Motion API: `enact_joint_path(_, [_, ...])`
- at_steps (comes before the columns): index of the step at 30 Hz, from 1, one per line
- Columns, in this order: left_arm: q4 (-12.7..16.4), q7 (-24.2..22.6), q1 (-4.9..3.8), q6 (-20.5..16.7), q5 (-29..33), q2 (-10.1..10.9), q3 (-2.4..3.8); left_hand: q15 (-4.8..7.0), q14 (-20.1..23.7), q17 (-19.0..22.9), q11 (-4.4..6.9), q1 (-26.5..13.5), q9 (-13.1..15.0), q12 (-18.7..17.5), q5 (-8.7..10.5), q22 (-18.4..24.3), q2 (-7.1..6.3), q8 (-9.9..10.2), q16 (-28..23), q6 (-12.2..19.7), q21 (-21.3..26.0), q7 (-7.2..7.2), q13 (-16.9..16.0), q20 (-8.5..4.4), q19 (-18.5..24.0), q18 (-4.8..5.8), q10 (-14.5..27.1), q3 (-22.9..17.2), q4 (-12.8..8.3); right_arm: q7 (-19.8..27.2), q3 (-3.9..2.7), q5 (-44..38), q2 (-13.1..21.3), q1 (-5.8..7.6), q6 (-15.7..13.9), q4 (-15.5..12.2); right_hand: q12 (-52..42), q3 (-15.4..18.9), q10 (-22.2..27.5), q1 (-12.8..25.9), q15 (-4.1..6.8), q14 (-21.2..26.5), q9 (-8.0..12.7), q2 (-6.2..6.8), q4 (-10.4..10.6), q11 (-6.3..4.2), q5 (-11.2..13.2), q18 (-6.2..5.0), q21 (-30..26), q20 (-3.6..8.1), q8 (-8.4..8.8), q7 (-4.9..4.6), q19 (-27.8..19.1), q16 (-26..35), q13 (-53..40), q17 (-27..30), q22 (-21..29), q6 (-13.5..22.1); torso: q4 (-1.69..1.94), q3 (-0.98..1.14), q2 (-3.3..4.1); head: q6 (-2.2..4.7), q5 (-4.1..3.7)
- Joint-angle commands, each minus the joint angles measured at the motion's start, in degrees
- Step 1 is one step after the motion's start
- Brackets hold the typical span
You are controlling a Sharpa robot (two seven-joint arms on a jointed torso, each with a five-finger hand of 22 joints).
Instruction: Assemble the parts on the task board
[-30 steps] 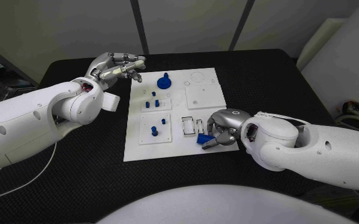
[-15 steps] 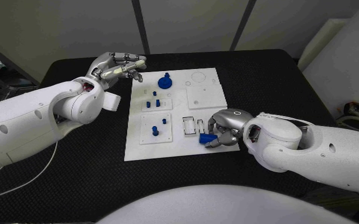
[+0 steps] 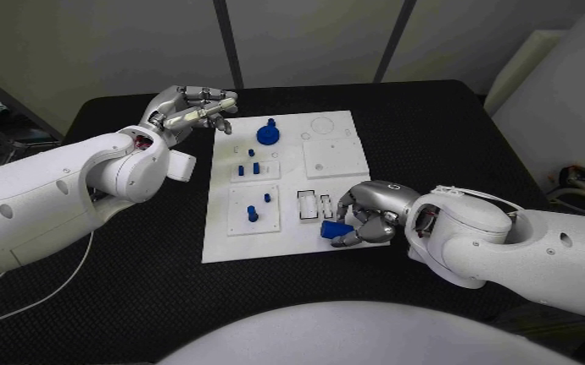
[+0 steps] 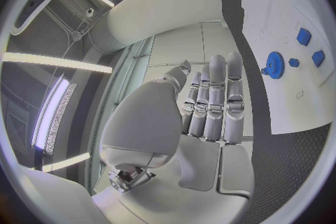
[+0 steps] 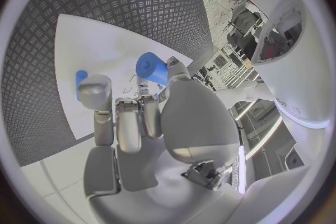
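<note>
The white task board (image 3: 292, 213) lies flat on the black surface (image 3: 146, 272). A blue gear (image 3: 268, 135) sits near its far end, small blue pegs (image 3: 251, 213) stand upright in its left blocks, and one blue part (image 3: 333, 229) is near its front right corner.

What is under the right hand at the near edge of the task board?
The right hand holds a blue part over the task board's near right corner. Its fingers cover only some of the part, so its shape and the board surface beneath can be seen.
</note>
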State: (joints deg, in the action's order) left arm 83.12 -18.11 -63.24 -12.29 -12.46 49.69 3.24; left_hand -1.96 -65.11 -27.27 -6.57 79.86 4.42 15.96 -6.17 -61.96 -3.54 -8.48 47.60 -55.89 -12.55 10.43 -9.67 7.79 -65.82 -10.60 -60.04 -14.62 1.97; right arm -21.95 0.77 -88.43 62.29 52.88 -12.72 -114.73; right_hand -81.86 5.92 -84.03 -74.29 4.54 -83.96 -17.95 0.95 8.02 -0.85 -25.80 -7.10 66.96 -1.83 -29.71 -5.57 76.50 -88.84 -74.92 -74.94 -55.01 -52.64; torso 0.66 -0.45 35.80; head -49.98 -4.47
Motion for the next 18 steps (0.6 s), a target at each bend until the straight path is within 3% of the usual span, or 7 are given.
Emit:
enact_joint_path(1, [0.04, -0.38, -0.05, 0.30, 0.11, -0.08, 0.03, -0.31, 0.22, 0.04, -0.08, 0.39, -0.09, 0.35, -0.08, 0.08, -0.20, 0.02, -0.29, 0.28, 0.36, 0.20, -0.06, 0.11, -0.48, 0.22, 0.50, -0.03, -0.36, 1.46, -0.09, 3.31, 0.10, 0.40, -5.79, -0.19, -0.02, -1.94, -0.61, -5.04, 0.44, -5.68, 0.05, -4.17, -0.79, -0.65, -1.46, 0.68, 0.27, 0.43, 0.48, 2.87, 0.20, -0.22, -6.85, -13.46, -0.15, -3.45, 0.04, -0.04, 0.05, 0.10, -0.04])
enact_joint_path(8, [0.12, -0.38, -0.04, 0.34, 0.11, -0.12, 0.03, -0.31, 0.22, 0.04, -0.08, 0.39, -0.09, 0.35, -0.08, 0.08, -0.20, 0.02, -0.29, 0.28, 0.36, 0.20, -0.06, 0.11, -0.48, 0.22, 0.50, -0.03, -0.36, -0.74, -0.15, 3.43, -1.64, 0.91, -8.96, 0.97, 0.00, -2.69, -0.72, -3.22, 0.41, -5.69, 0.07, -3.09, 0.77, -0.62, -1.96, 0.72, 0.34, 0.44, 1.14, 2.85, 0.22, -0.24, -6.93, -13.50, -0.28, -4.28, 0.00, -0.03, 0.02, 0.45, 0.26])
enact_joint_path(13, [0.21, -0.38, -0.03, 0.43, 0.11, -0.34, 0.03, -0.31, 0.22, 0.04, -0.08, 0.39, -0.09, 0.35, -0.08, 0.08, -0.20, 0.02, -0.29, 0.28, 0.36, 0.20, -0.06, 0.11, -0.48, 0.22, 0.50, -0.03, -0.36, -2.23, -0.16, 3.53, -4.65, 1.42, -8.37, 3.46, 0.21, -2.92, -0.71, -0.27, 0.40, -5.65, -0.02, -2.66, 3.71, -0.64, -2.11, 0.70, 0.29, 0.41, 1.63, 2.92, 0.18, -0.14, -6.80, -13.35, -0.25, -5.16, 0.27, -0.04, 0.09, 0.69, 0.23])
enact_joint_path(18, [0.18, -0.31, -0.03, 0.48, 0.11, -0.50, 0.03, -0.33, 0.23, 0.03, -0.12, 0.35, -0.10, 0.39, -0.08, 0.09, -0.13, 0.00, -0.29, 0.28, 0.37, 0.25, -0.04, 0.11, -0.49, 0.23, 0.53, -0.03, -0.31, -3.90, -0.19, 3.45, -7.70, 1.87, -7.02, 5.86, 0.39, -2.82, -0.70, 1.61, 0.51, -5.63, -0.28, -1.76, 6.05, -0.78, -2.60, 0.66, 0.17, 0.47, 1.86, 3.10, 0.10, -0.08, -6.70, -13.25, -0.13, -6.22, 0.11, 0.01, 0.02, 0.83, 0.56])
